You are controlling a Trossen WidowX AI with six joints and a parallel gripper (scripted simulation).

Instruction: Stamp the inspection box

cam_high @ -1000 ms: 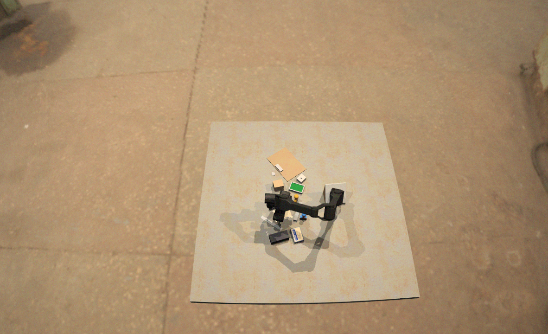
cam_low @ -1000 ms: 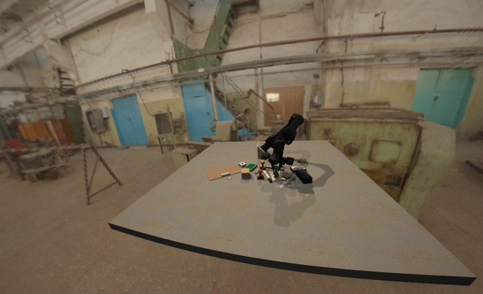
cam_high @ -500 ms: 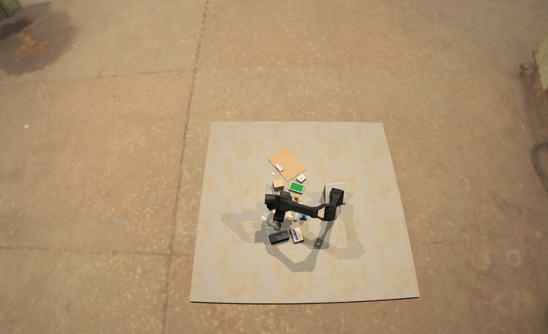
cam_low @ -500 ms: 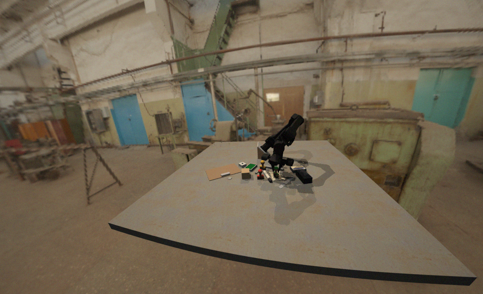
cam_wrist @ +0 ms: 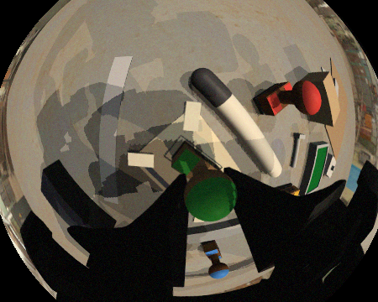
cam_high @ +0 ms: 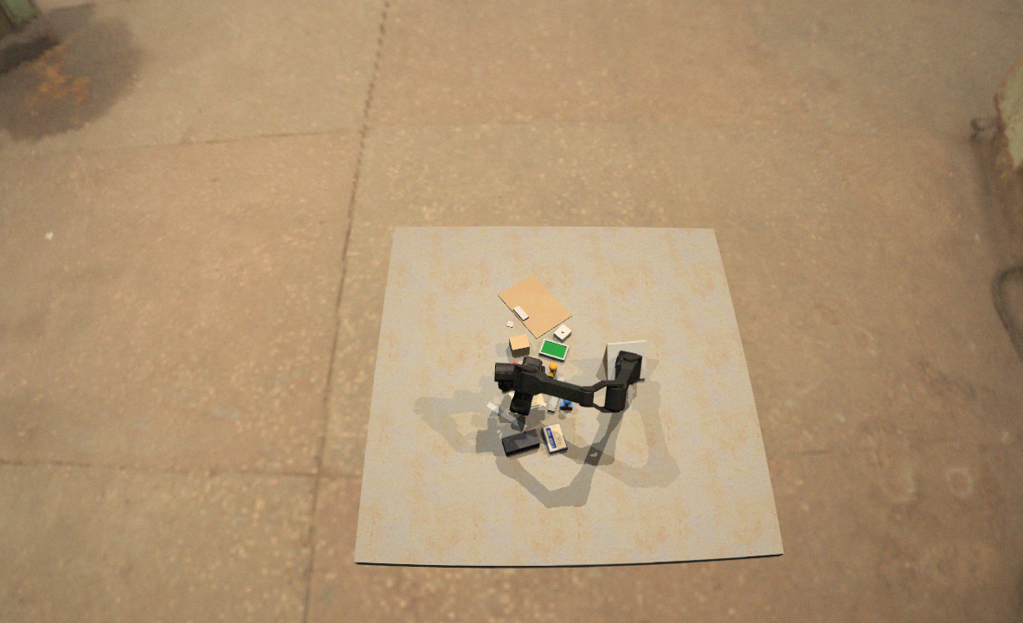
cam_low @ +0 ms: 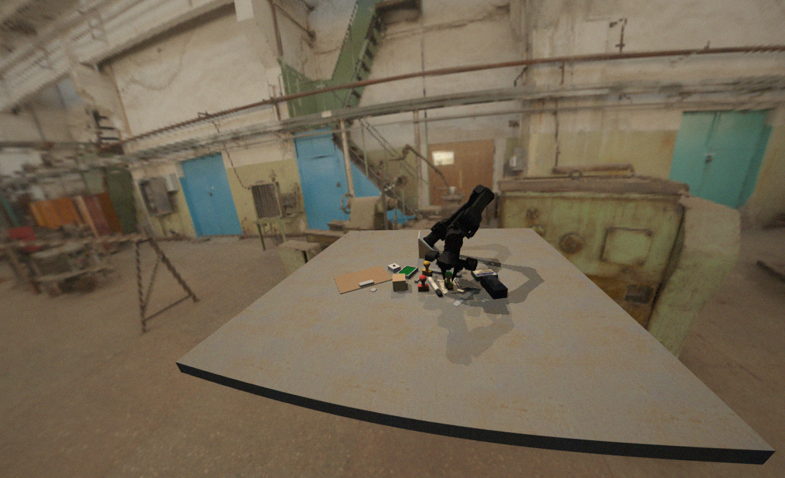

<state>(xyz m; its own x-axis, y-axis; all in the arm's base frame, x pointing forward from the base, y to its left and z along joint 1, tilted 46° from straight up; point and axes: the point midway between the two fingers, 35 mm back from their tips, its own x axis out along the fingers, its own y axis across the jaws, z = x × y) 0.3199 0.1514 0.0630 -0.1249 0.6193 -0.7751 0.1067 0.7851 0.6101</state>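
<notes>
My gripper (cam_wrist: 205, 176) is shut on the green-knobbed stamp (cam_wrist: 211, 199) (cam_low: 448, 279) and holds it roughly upright over the card. The cream card (cam_wrist: 217, 144) (cam_high: 538, 400) lies on the bench below, with pale strips at its edges. The thin outline of the inspection box (cam_wrist: 173, 146) shows around the stamp's base in the wrist view. Whether the base touches the card cannot be told, and its underside and the card beneath it are hidden. The green ink pad (cam_wrist: 317, 168) (cam_high: 554, 349) (cam_low: 407, 271) lies open, away from the card.
A white marker with a black cap (cam_wrist: 248, 126) lies beside the card. A red stamp (cam_wrist: 311, 97), a blue stamp (cam_wrist: 218, 268) (cam_high: 566, 404) and a yellow stamp (cam_high: 552, 369) stand around it. A clear strip (cam_wrist: 115, 92), a black block (cam_high: 520, 442) and a wooden block (cam_high: 518, 345) are nearby.
</notes>
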